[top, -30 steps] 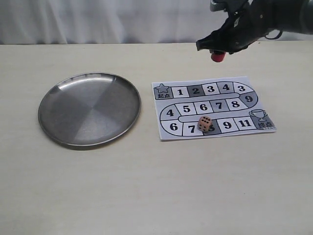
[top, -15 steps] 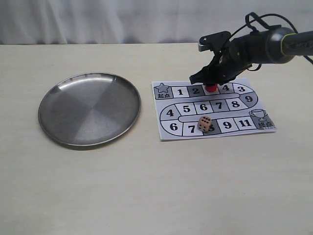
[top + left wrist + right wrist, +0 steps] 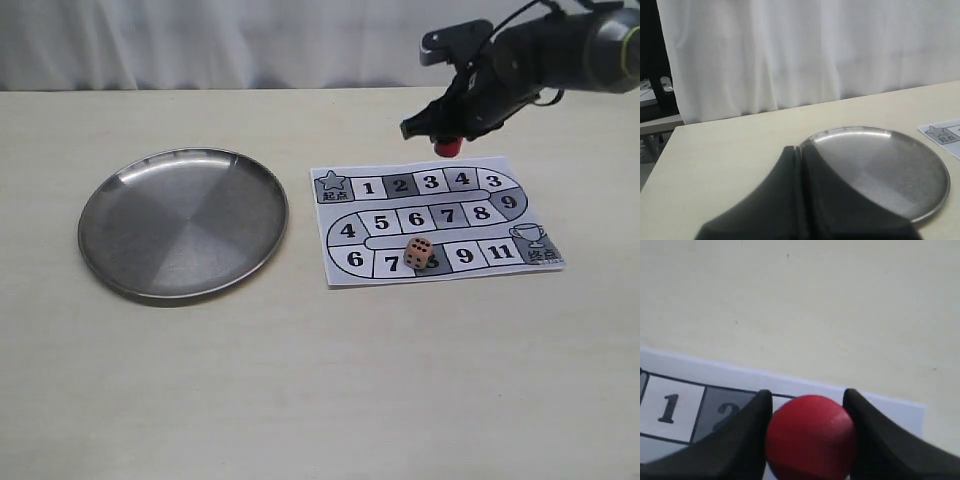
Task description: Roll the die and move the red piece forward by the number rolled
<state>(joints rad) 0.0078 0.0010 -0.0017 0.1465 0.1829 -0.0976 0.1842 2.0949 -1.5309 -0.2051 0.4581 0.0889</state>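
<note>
Piece-moving step: die (image 3: 419, 252) resting on board (image 3: 381, 222) by squares 7–8; right gripper (image 3: 446, 136) clamped on red piece (image 3: 449, 148) above board's edge near square 2; left gripper (image 3: 801, 162) closed, empty; next move probably calls for lowering onto the rolled square.

white curtain (image 3: 200, 40), pale beige tabletop (image 3: 300, 380)

game sheet (image 3: 447, 214), squares numbered 1 to 11, 起点 label

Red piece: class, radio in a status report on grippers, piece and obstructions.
Right gripper shut on red piece, held off the board. Left gripper shut, empty, facing the plate. Die sits on board between 7 and 9.
</note>
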